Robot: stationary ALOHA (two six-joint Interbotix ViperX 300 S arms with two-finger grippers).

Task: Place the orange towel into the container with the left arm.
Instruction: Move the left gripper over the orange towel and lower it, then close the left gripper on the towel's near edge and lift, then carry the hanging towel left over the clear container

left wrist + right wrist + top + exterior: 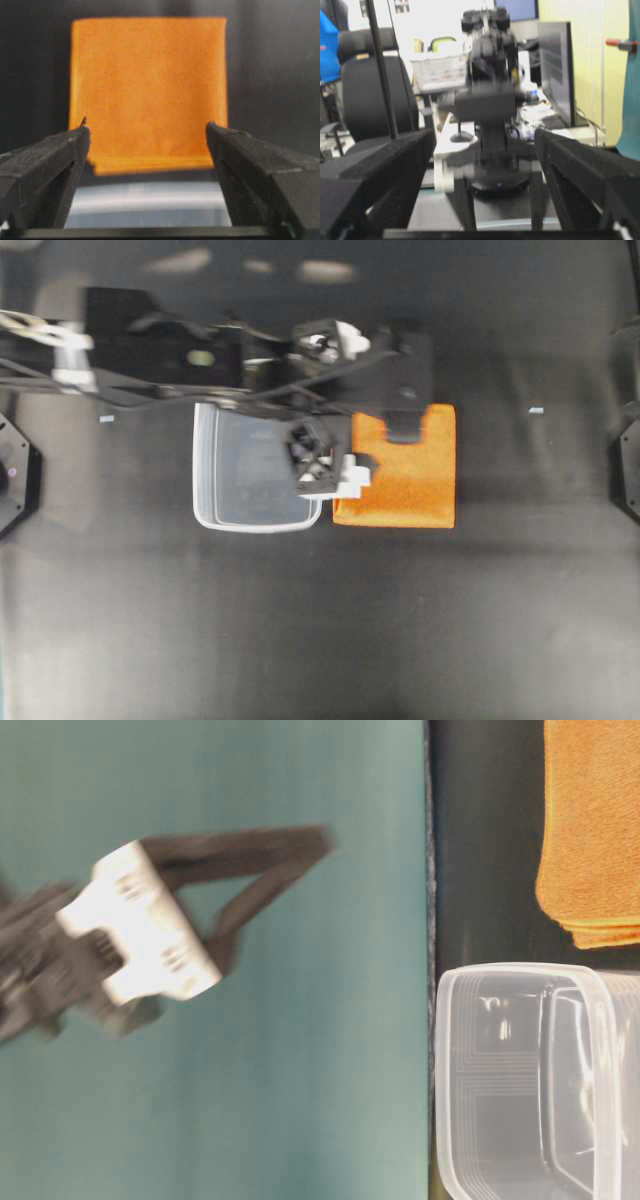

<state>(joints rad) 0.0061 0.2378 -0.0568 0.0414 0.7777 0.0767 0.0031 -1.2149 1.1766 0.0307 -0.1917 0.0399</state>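
The orange towel (410, 480) lies flat on the dark table, right beside the right end of the clear container (205, 470). Both show in the table-level view, towel (595, 820) and container (500, 1080). My left gripper (370, 410) hovers high over the container's right end and the towel's near edge, blurred in the table-level view (200, 910). In the left wrist view the gripper (147, 127) is open and empty, with the towel (147, 90) framed between the jaws and the container rim (150, 200) below. My right gripper (485, 137) is open and empty, facing the left arm.
The right arm's base (628, 460) sits at the right edge and another base (15, 475) at the left edge. Small white marks (536, 410) lie on the table. The long left arm (150, 370) spans the upper left.
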